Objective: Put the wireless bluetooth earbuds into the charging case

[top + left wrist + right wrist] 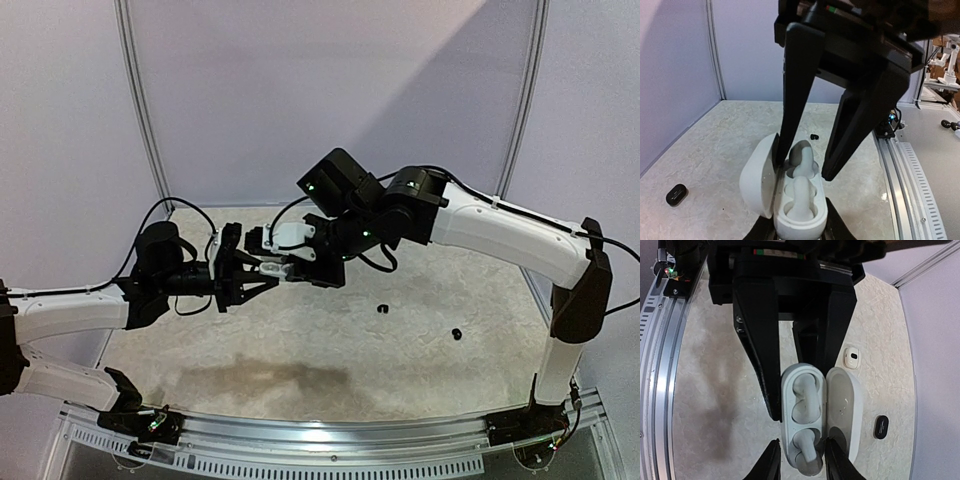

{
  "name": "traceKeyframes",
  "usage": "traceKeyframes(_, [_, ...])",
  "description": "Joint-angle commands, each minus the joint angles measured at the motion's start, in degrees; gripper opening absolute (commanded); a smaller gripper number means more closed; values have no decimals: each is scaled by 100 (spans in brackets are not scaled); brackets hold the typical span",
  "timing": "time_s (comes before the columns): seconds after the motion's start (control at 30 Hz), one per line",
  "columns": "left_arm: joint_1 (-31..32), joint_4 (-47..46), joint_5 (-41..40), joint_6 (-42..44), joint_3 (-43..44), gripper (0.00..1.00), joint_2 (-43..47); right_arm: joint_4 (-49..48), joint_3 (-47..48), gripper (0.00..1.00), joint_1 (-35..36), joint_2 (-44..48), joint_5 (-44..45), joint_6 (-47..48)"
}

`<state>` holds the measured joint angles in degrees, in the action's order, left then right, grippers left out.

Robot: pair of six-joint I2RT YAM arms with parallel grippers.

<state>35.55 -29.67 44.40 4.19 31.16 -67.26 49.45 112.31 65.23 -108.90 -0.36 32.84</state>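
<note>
The left pincer (798,221) clamps the open charging case (756,180). One earbud (800,201) is seated. The second earbud (801,151), at twelve o'clock, perches between parted fingers of the right pincer (805,169) and likely needs pressing.

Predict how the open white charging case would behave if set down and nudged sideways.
The charging case looks like hard, glossy plastic, so probably stiff and somewhat slippery. Its rounded shell and open lid suggest it could rock or tip without the left gripper clamping it.
</note>
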Motion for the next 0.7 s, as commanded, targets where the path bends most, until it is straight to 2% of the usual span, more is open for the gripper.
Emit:
traceKeyframes(0.0, [57,-406,227,-505,-109,0,-73,-50,177,31,-41,-70,261,-174])
traceKeyframes(0.17, [57,-413,224,-551,-120,0,-61,-106,185,32,-39,-55,338,-229])
traceKeyframes(0.47, [57,-352,253,-503,-124,0,-50,-342,184,39,-110,172,207,-455])
traceKeyframes(0.67, [57,-316,270,-481,-122,0,-50,-475,146,37,-144,308,98,-559])
